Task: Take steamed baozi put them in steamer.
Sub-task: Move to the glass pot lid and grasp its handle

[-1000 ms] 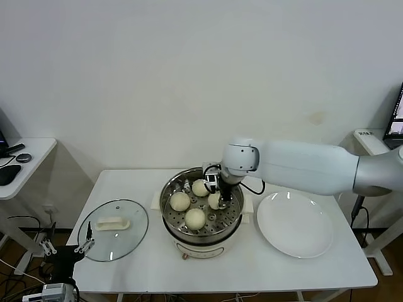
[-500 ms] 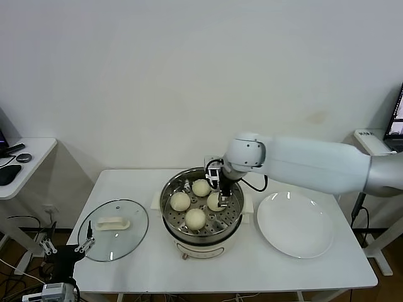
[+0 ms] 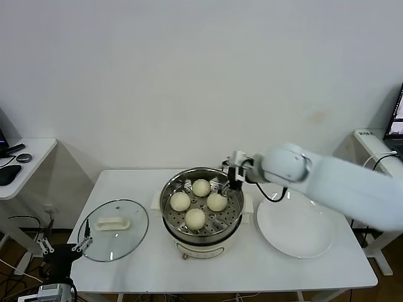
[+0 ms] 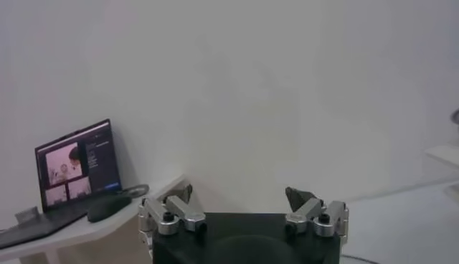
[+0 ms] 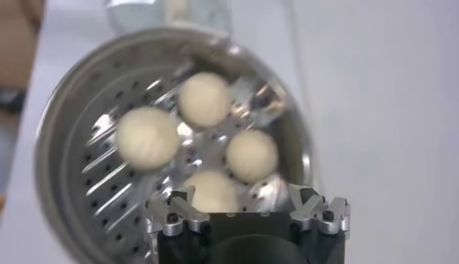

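Note:
Several pale round baozi lie on the perforated tray of the steel steamer at the table's middle: one at the back, one left, one right, one in front. My right gripper hovers over the steamer's back right rim, open and empty, above the buns. The right wrist view looks down into the steamer, with the right gripper open above the nearest baozi. My left gripper is open and idle, low at the table's left.
A flat white plate, bare, lies to the right of the steamer. The round glass lid with a white handle rests to the left of it. Side tables stand at both edges, each with a laptop.
My right gripper opened, left a baozi on the tray's right side, and drew back up and to the right, to the steamer's rim. The left arm stayed put.

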You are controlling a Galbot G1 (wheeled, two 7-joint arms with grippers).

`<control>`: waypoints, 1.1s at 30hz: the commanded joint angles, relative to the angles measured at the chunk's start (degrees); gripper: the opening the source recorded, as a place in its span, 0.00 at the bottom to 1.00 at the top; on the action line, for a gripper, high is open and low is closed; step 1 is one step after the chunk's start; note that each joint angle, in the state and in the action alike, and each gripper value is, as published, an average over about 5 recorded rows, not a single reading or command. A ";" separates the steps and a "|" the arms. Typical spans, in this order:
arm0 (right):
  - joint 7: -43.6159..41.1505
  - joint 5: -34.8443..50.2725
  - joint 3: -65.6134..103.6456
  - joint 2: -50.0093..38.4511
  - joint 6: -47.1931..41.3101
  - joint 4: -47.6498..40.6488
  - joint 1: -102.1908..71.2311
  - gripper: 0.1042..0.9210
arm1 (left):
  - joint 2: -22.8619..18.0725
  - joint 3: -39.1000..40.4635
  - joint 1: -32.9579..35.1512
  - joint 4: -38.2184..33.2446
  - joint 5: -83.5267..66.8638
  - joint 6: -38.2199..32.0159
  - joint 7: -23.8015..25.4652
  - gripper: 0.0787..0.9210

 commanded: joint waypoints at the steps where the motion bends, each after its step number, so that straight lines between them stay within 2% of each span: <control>1: 18.84 -17.38 57.53 -5.54 26.77 8.12 -68.83 0.88 | -0.29 0.14 0.76 0.17 0.79 -4.33 0.29 0.88; 9: 12.60 -34.79 79.68 16.47 49.51 5.47 -93.96 0.88 | -1.56 2.35 1.44 1.18 2.54 -6.49 0.42 0.88; 13: 9.41 -38.07 87.57 29.95 56.38 3.71 -97.68 0.88 | -1.81 3.18 1.39 2.40 5.94 -7.31 -0.89 0.88; 17: 6.87 -37.53 93.85 38.75 57.79 4.70 -100.43 0.88 | -1.07 3.08 0.93 4.46 13.88 -7.63 -3.90 0.88; 23: 8.41 -31.51 100.56 42.61 57.12 8.73 -103.89 0.88 | 1.59 -1.76 -0.15 8.88 41.14 -7.66 -6.40 0.88; 28: 10.52 -24.79 105.09 41.97 56.08 11.85 -105.29 0.88 | 6.38 -4.21 -1.90 15.83 67.49 -12.38 -7.09 0.88; 33: 10.89 -23.75 105.69 42.99 54.94 11.14 -106.44 0.88 | 9.59 -3.26 -6.14 21.41 77.49 -13.62 -6.71 0.88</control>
